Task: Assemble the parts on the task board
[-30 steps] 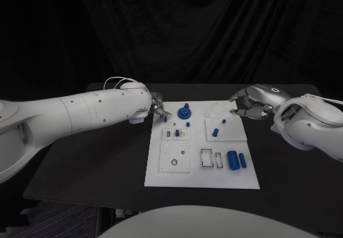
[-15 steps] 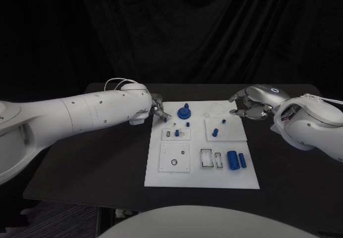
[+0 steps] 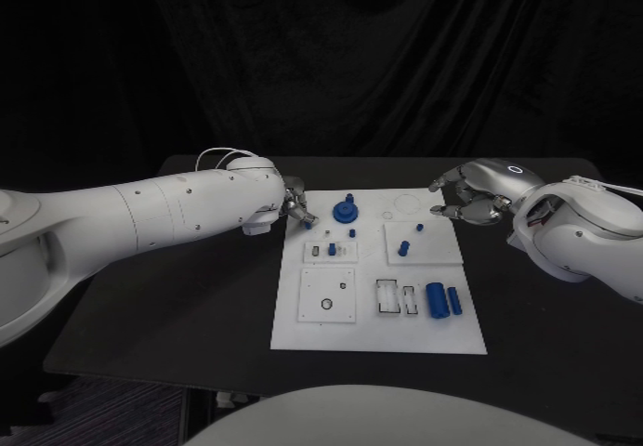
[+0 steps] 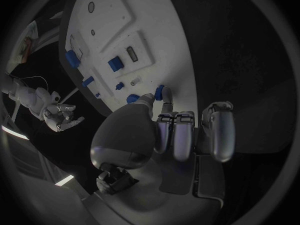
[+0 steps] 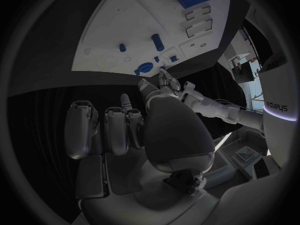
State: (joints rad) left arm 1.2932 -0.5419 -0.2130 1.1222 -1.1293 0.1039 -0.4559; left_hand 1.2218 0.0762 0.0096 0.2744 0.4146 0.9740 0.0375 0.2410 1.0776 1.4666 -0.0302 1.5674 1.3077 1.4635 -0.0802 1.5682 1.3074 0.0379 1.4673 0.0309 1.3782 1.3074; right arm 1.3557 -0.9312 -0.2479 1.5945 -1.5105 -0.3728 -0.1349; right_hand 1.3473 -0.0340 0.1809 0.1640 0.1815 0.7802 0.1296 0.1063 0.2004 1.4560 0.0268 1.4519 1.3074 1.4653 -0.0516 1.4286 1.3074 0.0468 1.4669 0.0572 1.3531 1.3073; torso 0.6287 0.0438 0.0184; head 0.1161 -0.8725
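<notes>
Left hand (image 3: 293, 206) fractionally shifted, pinching part (image 3: 308, 223)

Black table (image 3: 175, 307) under board; dark curtain (image 3: 375, 74) behind; floor strip (image 3: 108, 409) at near-left corner

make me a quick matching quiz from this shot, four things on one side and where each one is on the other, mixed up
Things:
1. left robot hand
2. right robot hand
3. blue gear
4. two blue cylinders

Places:
A. lying on the near right part of the task board
B. at the board's far left corner, pinching a small blue part
C. off the board's far right corner, fingers curled
D. on the far part of the board, between the two robot hands

Pairs: 1-B, 2-C, 3-D, 4-A
</notes>
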